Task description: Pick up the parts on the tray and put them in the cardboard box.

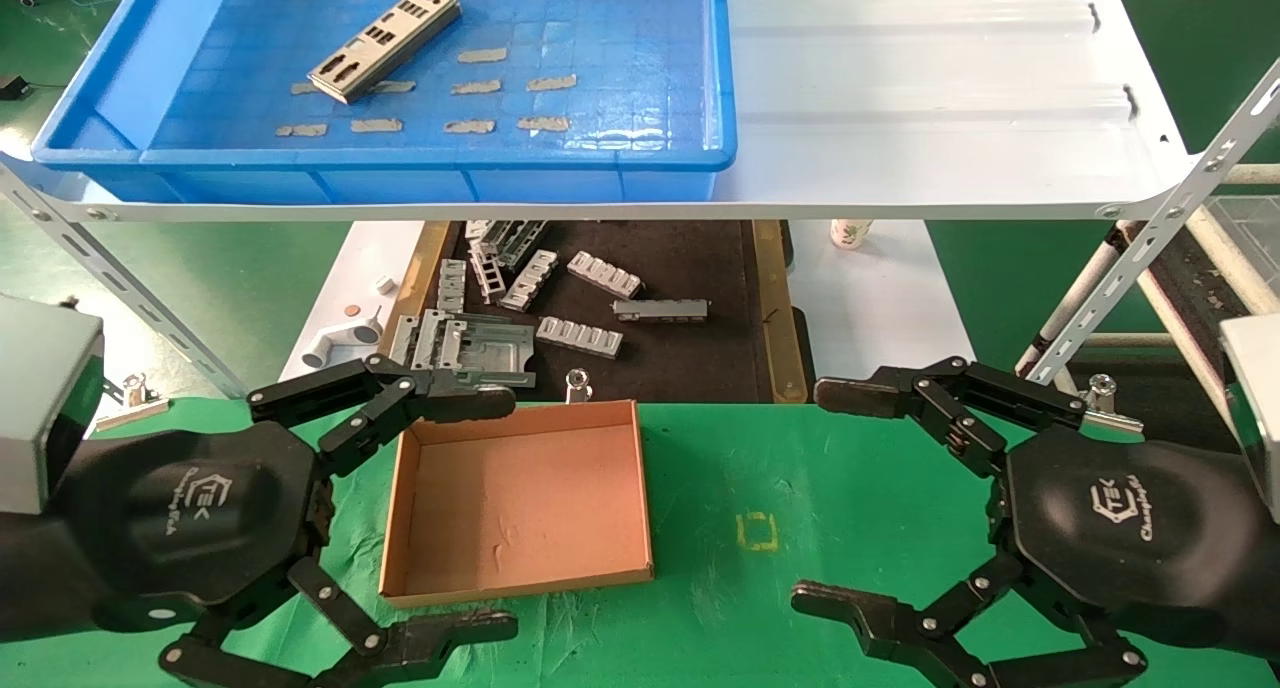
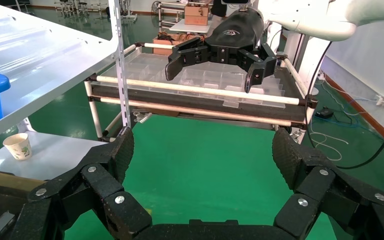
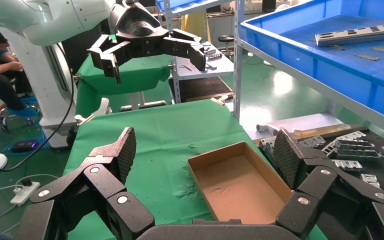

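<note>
1. The left gripper (image 1: pixel 400 513) is held wide open over the counter's left edge, nothing between its fingers.
2. One metal plate (image 1: pixel 385 42) is seen lying in the blue tray (image 1: pixel 665 118) on the shelf beyond the far edge.
3. The cardboard box (image 1: pixel 520 498) is set left of centre, empty.
4. The right gripper (image 1: pixel 835 498) is spread wide at the right edge.
</note>
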